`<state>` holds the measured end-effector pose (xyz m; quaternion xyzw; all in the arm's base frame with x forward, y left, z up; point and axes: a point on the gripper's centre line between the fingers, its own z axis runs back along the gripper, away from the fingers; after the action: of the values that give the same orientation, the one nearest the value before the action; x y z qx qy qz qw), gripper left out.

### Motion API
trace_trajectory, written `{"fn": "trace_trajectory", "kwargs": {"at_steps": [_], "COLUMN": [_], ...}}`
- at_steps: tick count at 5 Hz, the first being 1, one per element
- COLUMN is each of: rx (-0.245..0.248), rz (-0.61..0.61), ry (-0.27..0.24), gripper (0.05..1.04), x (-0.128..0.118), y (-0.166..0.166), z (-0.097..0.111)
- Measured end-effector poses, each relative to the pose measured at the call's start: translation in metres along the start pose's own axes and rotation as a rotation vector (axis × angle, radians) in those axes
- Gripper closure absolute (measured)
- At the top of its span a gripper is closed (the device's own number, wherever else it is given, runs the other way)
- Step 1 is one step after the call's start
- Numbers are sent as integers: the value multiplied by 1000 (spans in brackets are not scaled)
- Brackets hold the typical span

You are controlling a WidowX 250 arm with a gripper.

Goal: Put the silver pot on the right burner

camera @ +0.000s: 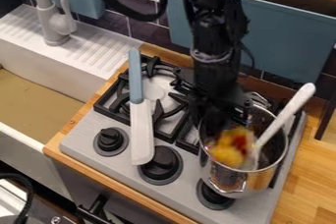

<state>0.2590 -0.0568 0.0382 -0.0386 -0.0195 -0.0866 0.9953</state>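
Observation:
The gripper hangs from the top over the right half of the stove, at the upper left rim of the silver pot. The shiny pot stands upright at the stove's right side, over the right burner area, its front overlapping the right knob. Inside it are a yellow and red item and a white utensil, whose handle leans out to the upper right. The pot hides most of the right burner, and the arm covers part of the grate.
A spatula with a blue handle and white blade lies across the left burner. Black knobs line the stove's front. A white sink with a grey faucet is at left, a wooden counter at right.

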Motion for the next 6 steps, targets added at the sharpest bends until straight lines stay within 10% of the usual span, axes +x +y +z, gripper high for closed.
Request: {"fn": "trace_trajectory", "kwargs": {"at_steps": [4,6], "rx": [14,-97], "rz": [406,733], "ry": [-83,-191], "gripper": [1029,1029], "x": [7,23], "y": [20,27], "z": [4,16]}}
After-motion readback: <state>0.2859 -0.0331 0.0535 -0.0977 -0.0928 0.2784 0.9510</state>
